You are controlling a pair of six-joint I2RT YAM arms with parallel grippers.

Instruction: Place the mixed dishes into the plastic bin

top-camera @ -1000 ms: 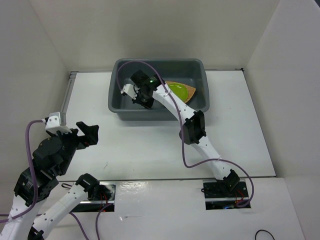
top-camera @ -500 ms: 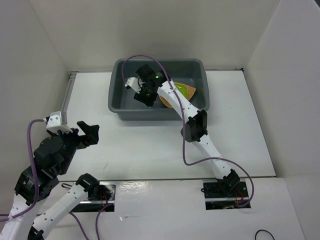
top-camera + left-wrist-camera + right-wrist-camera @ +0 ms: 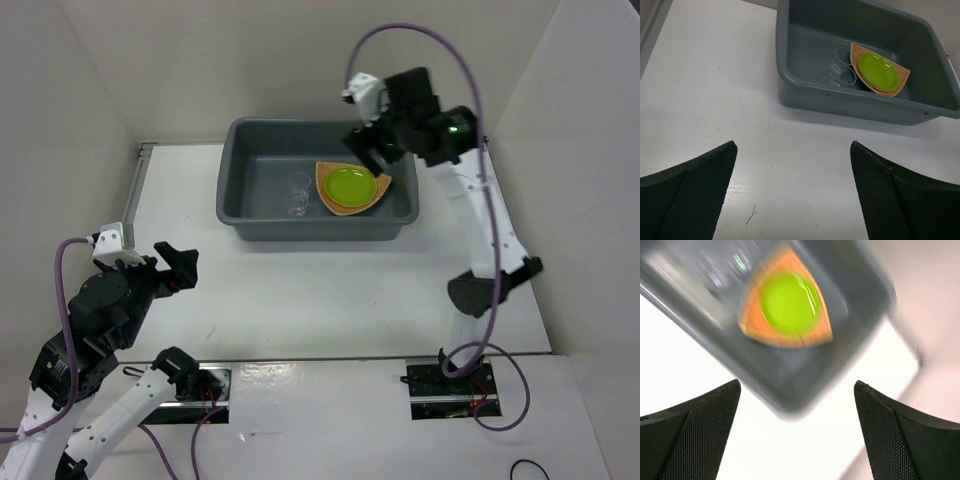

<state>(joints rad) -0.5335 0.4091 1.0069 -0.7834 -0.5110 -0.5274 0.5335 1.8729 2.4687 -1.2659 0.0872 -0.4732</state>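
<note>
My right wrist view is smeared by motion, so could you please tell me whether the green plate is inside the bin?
Observer: Yes, the lime-green plate lies nested on the woven plate, towards the right end of the plastic bin.
Operator: Thank you. Is anything else in there?
Observer: Some clear glassware stands just left of the plates, on the bin floor.
Operator: And where is the other arm?
Observer: The left end effector hangs open and empty over the near-left part of the table, well short of the bin.
</note>
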